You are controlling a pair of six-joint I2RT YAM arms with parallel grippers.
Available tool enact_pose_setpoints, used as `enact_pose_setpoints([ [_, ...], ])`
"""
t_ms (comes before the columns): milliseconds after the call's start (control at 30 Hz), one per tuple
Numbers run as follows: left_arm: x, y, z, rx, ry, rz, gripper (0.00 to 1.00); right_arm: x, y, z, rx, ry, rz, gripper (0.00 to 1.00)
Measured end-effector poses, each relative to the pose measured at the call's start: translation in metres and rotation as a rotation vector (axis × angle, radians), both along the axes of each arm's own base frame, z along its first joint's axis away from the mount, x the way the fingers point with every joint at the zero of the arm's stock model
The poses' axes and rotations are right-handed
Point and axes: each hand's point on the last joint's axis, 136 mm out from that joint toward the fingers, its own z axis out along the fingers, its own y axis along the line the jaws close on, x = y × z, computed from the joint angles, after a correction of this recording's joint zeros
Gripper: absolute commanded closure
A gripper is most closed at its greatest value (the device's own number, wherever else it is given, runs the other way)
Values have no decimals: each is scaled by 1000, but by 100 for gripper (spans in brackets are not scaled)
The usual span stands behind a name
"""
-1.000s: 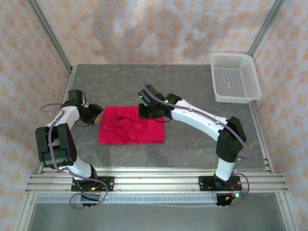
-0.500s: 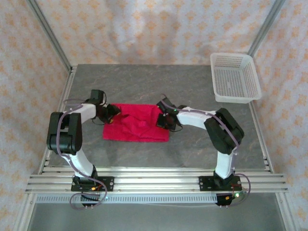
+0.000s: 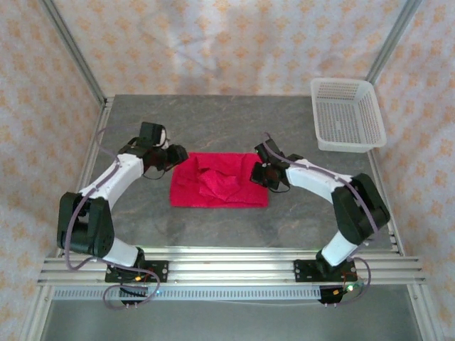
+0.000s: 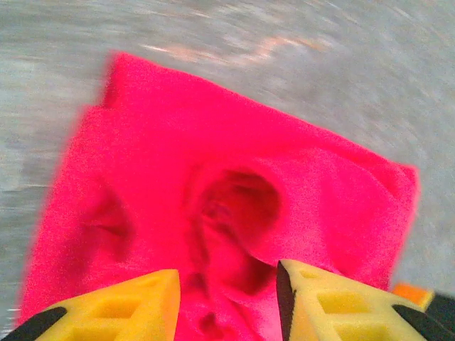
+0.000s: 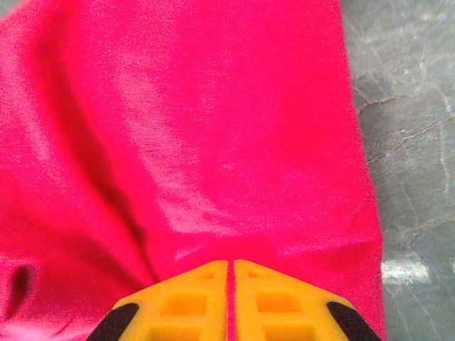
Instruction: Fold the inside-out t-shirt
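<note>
The bright red t-shirt (image 3: pixel 219 188) lies on the grey table as a rough rectangle, with a bunched lump near its middle. My left gripper (image 3: pixel 178 155) is at its upper left corner. In the left wrist view this gripper (image 4: pixel 227 298) stands open, its yellow fingers (image 4: pixel 128 305) spread over the wrinkled cloth (image 4: pixel 234 177). At the shirt's right edge my right gripper (image 3: pixel 261 174) is low. The right wrist view shows that gripper (image 5: pixel 231 273) shut, a thin sliver of the red cloth (image 5: pixel 213 128) pinched between the pads. No white tag is visible.
A white mesh basket (image 3: pixel 347 114) stands at the back right corner of the table (image 3: pixel 213 117). Aluminium rails (image 3: pixel 227 268) run along the near edge. Patterned curtain walls close in the left, back and right sides.
The shirt has slid to the right across the table, and both grippers have moved right with it. The cloth has bunched up more in the middle.
</note>
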Motion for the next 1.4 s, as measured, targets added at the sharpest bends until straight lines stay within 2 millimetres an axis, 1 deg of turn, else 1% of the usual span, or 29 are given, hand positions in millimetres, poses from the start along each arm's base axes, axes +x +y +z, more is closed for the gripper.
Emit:
enact_pose_setpoints([
  [33,-3,-17,5,-7,-18,-56,56,2,1,9,11,-19,1,86],
  [67,-6,-32,6,-8,-23,-104,55,3,2,16,20,-36,3,85],
  [133,-11,-52,0,-7,-7,-172,55,6,4,26,31,-58,7,83],
  [167,-11,-58,-6,-3,7,-194,54,7,5,28,34,-65,9,82],
  [233,-10,-64,-21,7,43,-214,54,7,4,29,31,-65,13,80],
  [333,-10,-68,-41,24,99,-229,54,4,2,27,20,-52,18,79],
  [400,-10,-71,-50,35,122,-240,54,3,2,26,17,-48,20,77],
  [500,-11,-78,-57,40,138,-259,54,3,2,26,18,-48,20,76],
  [533,-11,-79,-58,41,140,-263,55,3,3,26,21,-46,21,75],
  [600,-13,-82,-60,41,147,-270,65,2,3,26,23,-43,23,75],
  [633,-14,-83,-62,42,150,-274,77,3,4,24,23,-41,23,75],
  [700,-14,-84,-62,38,155,-272,100,3,5,19,20,-30,22,75],
  [767,-14,-84,-61,40,150,-276,100,5,5,7,7,-9,21,75],
  [867,-18,-80,-57,50,142,-271,100,5,4,-19,-29,42,14,75],
  [933,-26,-74,-50,66,130,-260,100,4,1,-38,-61,80,10,76],
  [1000,-36,-66,-42,79,119,-245,100,5,0,-49,-88,106,2,76],
  [1067,-45,-59,-37,89,112,-224,100,12,2,-45,-89,92,-4,76],
  [1133,-57,-52,-39,97,117,-206,100,16,2,-47,-93,93,-11,76],
  [1200,-72,-44,-48,104,146,-183,100,18,2,-48,-93,95,-15,76],
  [1333,-107,-31,-74,109,232,-143,100,20,3,-47,-89,94,-13,76],
  [1367,-112,-28,-77,108,244,-136,98,20,4,-47,-86,94,-12,76],
  [1400,-117,-27,-80,106,253,-127,91,21,6,-47,-81,96,-9,76],
])
